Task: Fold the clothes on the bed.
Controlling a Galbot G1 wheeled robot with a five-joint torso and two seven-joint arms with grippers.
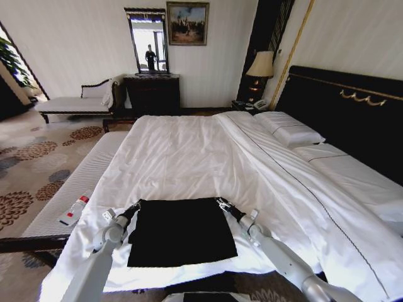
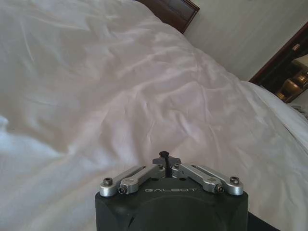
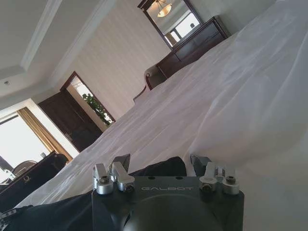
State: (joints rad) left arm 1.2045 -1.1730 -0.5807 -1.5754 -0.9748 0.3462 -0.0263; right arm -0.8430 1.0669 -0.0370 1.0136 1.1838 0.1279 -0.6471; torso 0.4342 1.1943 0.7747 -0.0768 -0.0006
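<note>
Lying flat near the bottom centre of the head view, the black T-shirt (image 1: pixel 181 231) sits as a neat rectangle on the near edge of the bed (image 1: pixel 189 157), already folded at least once by the look of its squared outline. Both arms reach to its far corners: the left gripper (image 1: pixel 135 207) at the upper-left corner of the cloth, the right gripper (image 1: pixel 221 203) at the upper-right corner.

In the left wrist view, the left gripper (image 2: pixel 165 159) has its linkages drawn together, and the fingers meet at a point with no gap, so it reads as closed; a bit of black fabric is visible between them, so it appears to hold the shirt. In the right wrist view, the right gripper (image 3: pixel 161 166) has its fingers (image 3: pixel 122 162) spread apart, with the dark cloth (image 3: pixel 159 168) bunched in the gap between them, not yet pinched.

The risk is an uneven grasp. If one side lifts before the other has closed on the cloth, the corner slips free and the fold skews. The right fingers could also catch the white sheet beneath along with the shirt and drag it up. Being near the mattress edge, the shirt could slide off if pulled toward the robot.
</note>
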